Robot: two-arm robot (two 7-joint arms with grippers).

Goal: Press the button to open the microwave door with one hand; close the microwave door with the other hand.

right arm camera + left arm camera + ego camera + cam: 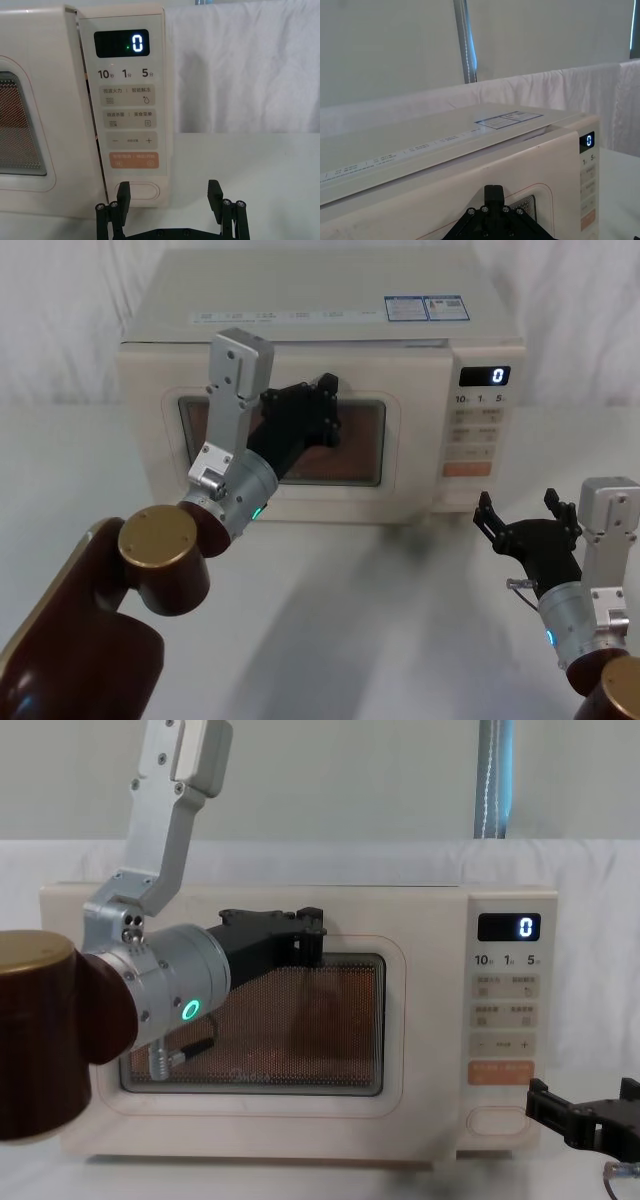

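- White cloth drapes the surface (330, 640) and the wall behind, and the cream microwave stands on it facing the robot; its door (290, 440) looks nearly shut, though a thin seam shows at the top edge beside the control panel (131, 100), so it may not be latched.
- Left pincer (325, 410) is at the upper part of the door's dark window (260, 1025), seemingly against it; I cannot tell how far its fingers are spread, and it holds nothing.
- Judged step: pushing the door home; press flat and square near the free edge by the panel rather than at the hinge side; keep the push steady so the oven does not slide back on the cloth; ease off once the seam closes.
- Button (142, 191), the large plain pill below the orange key (133, 160), sits at the foot of the panel.
- Right pincer (169, 192) hangs low just in front of that button, fingers spread wide and empty; keep it off the button while the door goes in, or the catch may spring again.
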